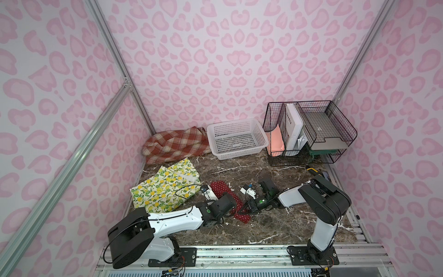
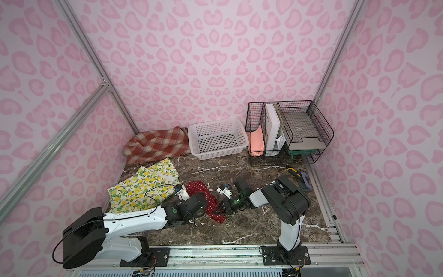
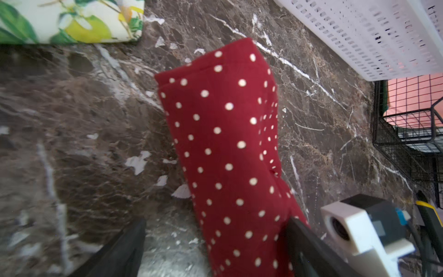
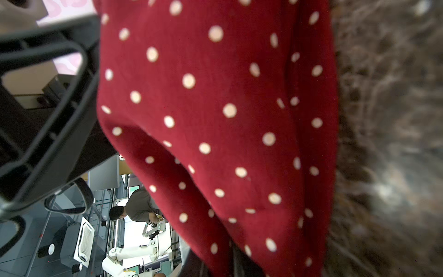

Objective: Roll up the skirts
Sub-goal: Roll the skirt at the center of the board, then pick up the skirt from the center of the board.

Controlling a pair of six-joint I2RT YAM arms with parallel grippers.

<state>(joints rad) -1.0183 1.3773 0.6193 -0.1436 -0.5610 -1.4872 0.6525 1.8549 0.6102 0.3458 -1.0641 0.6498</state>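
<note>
- Your left tool (image 3: 217, 221) stands wide open. Its two dark fingers (image 3: 115, 251) straddle the red skirt (image 3: 223, 144), one right at the cloth's edge, and it grips nothing.
- Your right tool (image 1: 242, 211) is closed down narrow on that same skirt, pinching its nearer part.
- You have the red skirt at the front middle of the counter (image 1: 263, 227), between the two arms. It is a thin, matte cloth with small white dots, folded into a long narrow band that lies on a slant.
- The lemon skirt (image 1: 165, 189) lies flat just beside it, a smooth cream cloth with yellow fruit and green leaves.
- The plaid skirt (image 1: 175, 145), thicker and rust-and-cream, is bunched in the far corner, touching the white perforated basket (image 1: 239, 153).
- A black wire rack (image 1: 340, 120) stands beside the basket, holding papers.
- The counter is dark brown marble with white veins.
- The right wrist view alone shows you the cloth raised off the marble in a soft hanging fold (image 4: 227, 108).
- The left wrist view alone shows you the band's layered far end.
- Both top views hide the left tool's fingers under its wrist.
</note>
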